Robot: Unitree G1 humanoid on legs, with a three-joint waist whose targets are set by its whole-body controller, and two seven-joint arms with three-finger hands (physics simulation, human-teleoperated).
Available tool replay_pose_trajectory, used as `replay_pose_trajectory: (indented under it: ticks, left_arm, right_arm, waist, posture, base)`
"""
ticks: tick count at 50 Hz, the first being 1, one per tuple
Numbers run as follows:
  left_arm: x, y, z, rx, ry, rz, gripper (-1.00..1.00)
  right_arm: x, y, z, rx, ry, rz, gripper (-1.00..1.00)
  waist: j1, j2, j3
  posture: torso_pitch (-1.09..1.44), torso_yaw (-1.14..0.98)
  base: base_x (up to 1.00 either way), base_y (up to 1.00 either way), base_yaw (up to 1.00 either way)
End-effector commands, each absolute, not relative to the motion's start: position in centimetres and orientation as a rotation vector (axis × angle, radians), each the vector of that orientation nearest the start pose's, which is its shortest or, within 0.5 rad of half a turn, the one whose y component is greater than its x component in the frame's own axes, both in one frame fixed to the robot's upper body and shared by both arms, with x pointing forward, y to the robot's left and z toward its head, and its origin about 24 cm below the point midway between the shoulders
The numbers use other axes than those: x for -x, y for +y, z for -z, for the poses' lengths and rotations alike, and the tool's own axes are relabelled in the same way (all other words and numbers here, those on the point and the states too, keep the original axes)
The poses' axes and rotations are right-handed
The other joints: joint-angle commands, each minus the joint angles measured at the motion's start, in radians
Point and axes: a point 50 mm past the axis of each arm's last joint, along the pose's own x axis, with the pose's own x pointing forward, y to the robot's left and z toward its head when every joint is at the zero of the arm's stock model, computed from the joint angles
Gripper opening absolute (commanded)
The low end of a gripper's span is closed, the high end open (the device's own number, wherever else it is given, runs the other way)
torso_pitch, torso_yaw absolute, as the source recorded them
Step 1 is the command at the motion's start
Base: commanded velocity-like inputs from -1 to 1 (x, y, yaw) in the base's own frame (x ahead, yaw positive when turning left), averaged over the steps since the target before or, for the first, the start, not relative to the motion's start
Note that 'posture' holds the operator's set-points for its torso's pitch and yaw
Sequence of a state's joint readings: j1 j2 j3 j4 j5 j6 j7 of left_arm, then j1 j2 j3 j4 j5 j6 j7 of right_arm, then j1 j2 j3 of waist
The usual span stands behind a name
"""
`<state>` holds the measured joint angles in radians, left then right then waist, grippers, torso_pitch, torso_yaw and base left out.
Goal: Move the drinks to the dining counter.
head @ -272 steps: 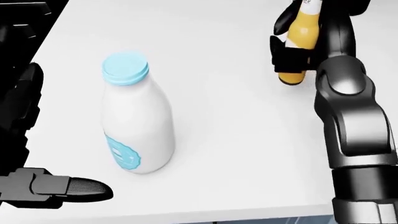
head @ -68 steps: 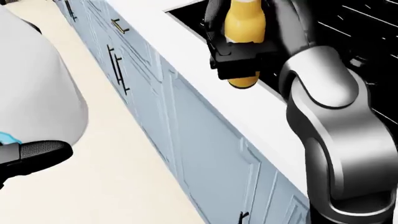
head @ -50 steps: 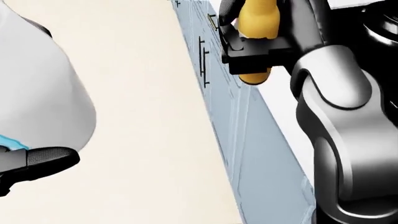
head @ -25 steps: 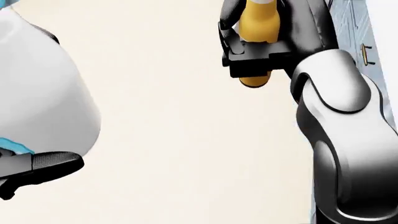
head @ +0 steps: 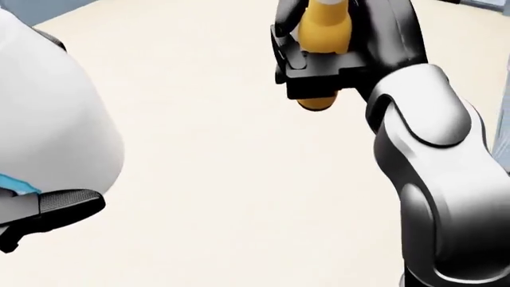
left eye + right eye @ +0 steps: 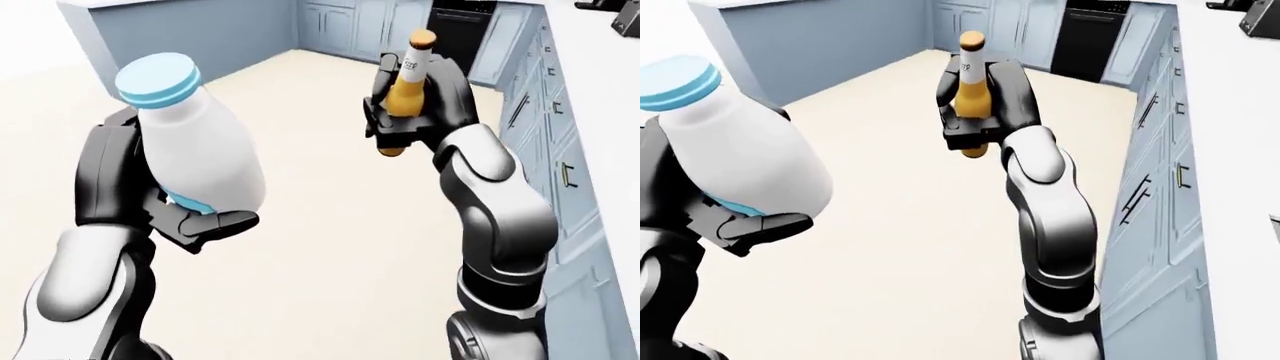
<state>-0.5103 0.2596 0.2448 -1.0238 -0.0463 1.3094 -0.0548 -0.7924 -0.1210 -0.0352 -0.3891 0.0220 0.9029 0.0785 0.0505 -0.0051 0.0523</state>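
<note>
View swings off cabinets (image 6: pixel 560 150) onto floor (image 6: pixel 330 247): we turn, carrying. Left robot hand (image 6: pixel 175 217) clamped on milk bottle (image 6: pixel 195 142), right robot hand (image 6: pixel 405 124) on orange bottle (image 6: pixel 405 90).

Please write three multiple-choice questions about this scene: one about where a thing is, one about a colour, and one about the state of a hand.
1. Where is the milk bottle?
A. in the left robot hand
B. on the floor
C. on a counter

2. What colour is the milk bottle's cap?
A. red
B. light blue
C. black

3. What is the right robot hand doing?
A. hanging open
B. pressing a drawer
C. gripping the orange bottle

Answers: 1 A, its fingers wrap the bottle; 2 B, the cap is pale blue; 3 C, the fingers close round it, held upright above the floor.
</note>
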Motion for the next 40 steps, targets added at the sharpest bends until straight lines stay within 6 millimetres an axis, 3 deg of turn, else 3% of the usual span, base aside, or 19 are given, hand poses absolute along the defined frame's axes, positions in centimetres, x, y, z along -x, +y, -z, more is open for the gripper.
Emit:
replay_pose_trajectory:
  ticks: [1, 5, 7, 9, 11, 16, 18, 19, 21, 22, 24, 27, 29, 31, 33, 34, 37, 38, 40]
  left_arm:
    - [-21.62, 17.91, -26.12, -0.172, -0.312, -0.072, -1.0]
    - [-21.67, 17.93, -26.05, -0.172, -0.311, -0.071, -1.0]
    - [-21.66, 17.9, -26.07, -0.172, -0.311, -0.07, -1.0]
    - [-21.7, 17.83, -26.02, -0.172, -0.31, -0.069, -1.0]
    - [-21.71, 17.71, -26.0, -0.173, -0.309, -0.066, -1.0]
    - [-21.76, 17.68, -25.92, -0.173, -0.308, -0.065, -1.0]
    - [-21.75, 17.64, -25.87, -0.173, -0.308, -0.064, -1.0]
    - [-21.78, 17.66, -25.85, -0.173, -0.307, -0.064, -1.0]
    - [-21.79, 17.67, -25.84, -0.173, -0.307, -0.065, -1.0]
    - [-21.8, 17.68, -25.78, -0.174, -0.307, -0.065, -1.0]
    - [-21.78, 17.7, -25.73, -0.173, -0.307, -0.066, -1.0]
    - [-21.73, 17.75, -25.71, -0.173, -0.307, -0.067, -1.0]
    - [-21.72, 17.8, -25.61, -0.173, -0.306, -0.068, -1.0]
    - [-21.72, 17.84, -25.55, -0.172, -0.306, -0.069, -1.0]
    - [-21.71, 17.85, -25.51, -0.172, -0.306, -0.07, -1.0]
    - [-21.72, 17.87, -25.48, -0.172, -0.306, -0.07, -1.0]
    - [-21.66, 17.93, -25.49, -0.171, -0.306, -0.071, -1.0]
    - [-21.67, 17.94, -25.47, -0.171, -0.305, -0.072, -1.0]
    - [-21.6, 17.93, -25.48, -0.171, -0.305, -0.071, -1.0]
  right_arm:
    - [-30.54, -11.6, -27.94, 0.128, -0.33, -0.178, -1.0]
    - [-30.69, -11.65, -27.7, 0.124, -0.321, -0.175, -1.0]
    - [-30.72, -11.66, -27.68, 0.124, -0.32, -0.175, -1.0]
    - [-30.73, -11.68, -27.71, 0.127, -0.316, -0.174, -1.0]
    - [-30.77, -11.73, -27.64, 0.127, -0.313, -0.172, -1.0]
    - [-30.82, -11.59, -27.4, 0.131, -0.306, -0.18, -1.0]
    - [-30.77, -11.5, -27.4, 0.142, -0.308, -0.181, -1.0]
    - [-30.77, -11.47, -27.4, 0.146, -0.31, -0.181, -1.0]
    - [-30.82, -11.44, -27.44, 0.152, -0.313, -0.177, -1.0]
    - [-30.8, -11.39, -27.47, 0.156, -0.314, -0.177, -1.0]
    - [-30.84, -11.37, -27.41, 0.159, -0.316, -0.178, -1.0]
    - [-30.86, -11.34, -27.33, 0.157, -0.319, -0.178, -1.0]
    - [-30.79, -11.29, -27.33, 0.157, -0.32, -0.18, -1.0]
    - [-30.78, -11.23, -27.26, 0.156, -0.321, -0.181, -1.0]
    - [-30.79, -11.18, -27.24, 0.151, -0.323, -0.184, -1.0]
    - [-30.77, -11.14, -27.23, 0.149, -0.324, -0.186, -1.0]
    - [-30.74, -11.03, -27.2, 0.138, -0.321, -0.192, -1.0]
    - [-30.73, -11.02, -27.19, 0.137, -0.32, -0.193, -1.0]
    - [-30.7, -11.01, -27.19, 0.133, -0.318, -0.194, -1.0]
  waist:
    - [-0.001, 0.013, -0.012]
    - [0.02, -0.022, -0.018]
    - [0.009, -0.085, -0.031]
    - [0.004, -0.055, -0.006]
    - [-0.015, -0.057, -0.026]
    - [-0.031, -0.037, -0.031]
    - [-0.02, -0.004, -0.044]
    - [-0.004, 0.029, -0.039]
    - [0.012, 0.01, -0.003]
    - [0.009, 0.023, 0.011]
    - [0.023, 0.039, -0.025]
    - [0.029, 0.056, -0.012]
    - [0.038, 0.06, -0.023]
    - [0.018, 0.036, -0.039]
    - [-0.005, -0.041, -0.045]
    - [0.001, -0.018, 0.011]
    - [-0.011, -0.047, -0.029]
    - [0.014, -0.083, -0.025]
    - [-0.02, -0.069, -0.024]
  posture:
    - [0.0, 0.0]
    - [0.0, 0.0]
    - [0.0, 0.0]
    - [0.0, 0.0]
    - [0.0, 0.0]
    - [0.0, 0.0]
    - [0.0, 0.0]
    - [0.0, 0.0]
    - [0.0, 0.0]
    - [0.0, 0.0]
    - [0.0, 0.0]
    - [0.0, 0.0]
    - [0.0, 0.0]
    - [0.0, 0.0]
    - [0.0, 0.0]
    - [0.0, 0.0]
    - [0.0, 0.0]
    - [0.0, 0.0]
    - [0.0, 0.0]
  base:
    - [1.0, -0.24, 0.0]
    - [1.0, -0.24, 0.0]
    - [1.0, -0.31, 0.0]
    - [1.0, -0.32, 0.0]
    - [1.0, -0.32, 0.0]
    - [1.0, -0.32, 0.0]
    - [1.0, -0.27, 0.0]
    - [1.0, 0.0, 0.0]
    - [1.0, 0.0, 0.0]
    - [1.0, 0.0, 0.0]
    - [1.0, 0.08, 0.0]
    - [1.0, 0.12, 0.0]
    - [1.0, 0.12, 0.0]
    - [1.0, 0.13, 0.0]
    - [1.0, 0.15, 0.0]
    - [1.0, 0.27, 0.0]
    - [0.9, 0.62, 0.0]
    - [0.73, 0.0, 0.85]
    - [0.65, 0.0, 0.91]
